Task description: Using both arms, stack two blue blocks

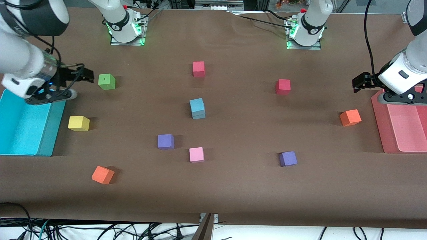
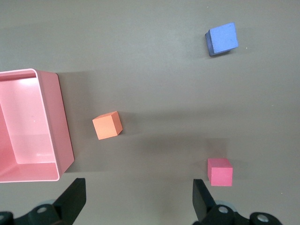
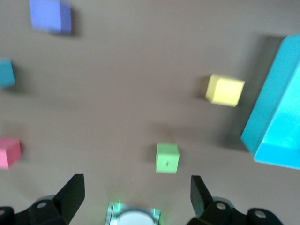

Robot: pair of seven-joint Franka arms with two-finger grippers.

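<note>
- Left gripper point(image 1: 356, 83), jaws apart and empty, hangs by the pink plastic tray point(image 1: 380, 126).
- Right gripper point(image 1: 87, 75), jaws apart and empty, hangs beside the cyan plastic bin point(image 1: 50, 133).
- The two sky-blue foam cubes point(image 1: 197, 108) sit stacked mid-table, between both grippers and well apart from each; the right arm looks clearly nearer.

We see the counter point(image 1: 233, 186) covered by a matt brown sheet that looks like paper or thin felt, smooth with faint creases. The two blue blocks point(image 1: 197, 108), stacked at its middle, look like matt foam with soft edges, as do the green cube point(image 1: 106, 81) and the orange cube point(image 1: 350, 117). The cyan bin point(image 1: 20, 130) and the pink bin point(image 1: 400, 133) at the counter's ends look like smooth moulded plastic with a mild sheen. The arms' shells look like glossy white plastic; each claw, the left claw point(image 2: 139, 199) and the right claw point(image 3: 137, 197), looks like matt black plastic.
</note>
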